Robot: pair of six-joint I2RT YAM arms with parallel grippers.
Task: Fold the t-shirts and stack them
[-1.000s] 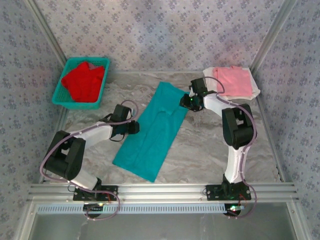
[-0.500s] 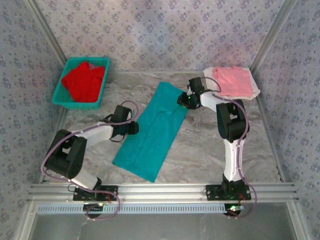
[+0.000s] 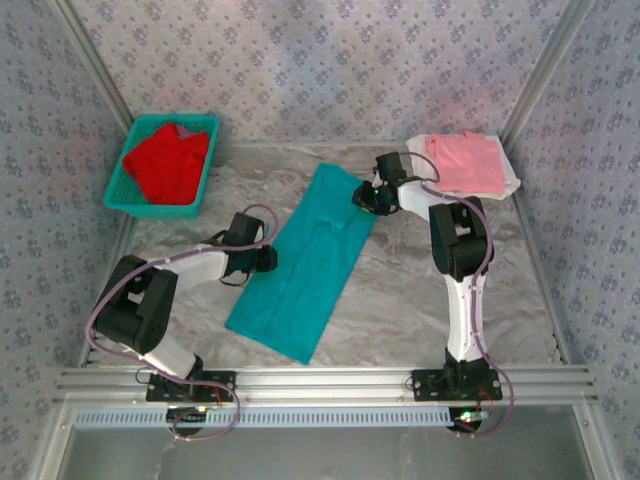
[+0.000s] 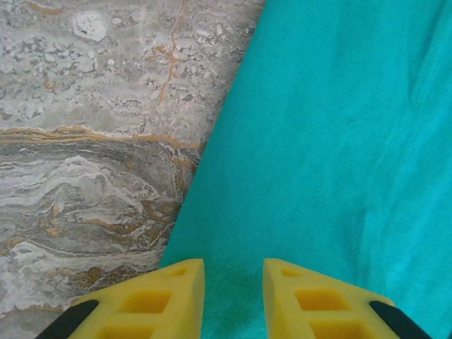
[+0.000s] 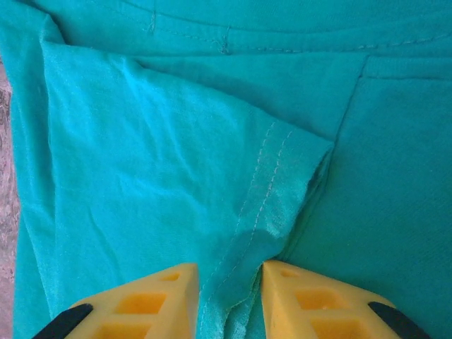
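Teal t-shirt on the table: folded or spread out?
Partly folded: the teal t-shirt lies as a long narrow strip, sleeve turned in over the body.

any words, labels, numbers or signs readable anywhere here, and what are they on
None can be read.
The teal t-shirt is plain cloth with no lettering, seen from above and from both wrist views.
The red t-shirt in the basket and the pink t-shirt show no print.
The wallpaper carries a small flower pattern, no letters.

Diffuse, even light from above. Top view bright; shadows on desk (image 3: 400, 290) faint, soft. Wrist views: teal t-shirt (image 5: 176, 141) weave crisp, yellow fingers (image 4: 162, 300) slightly soft.
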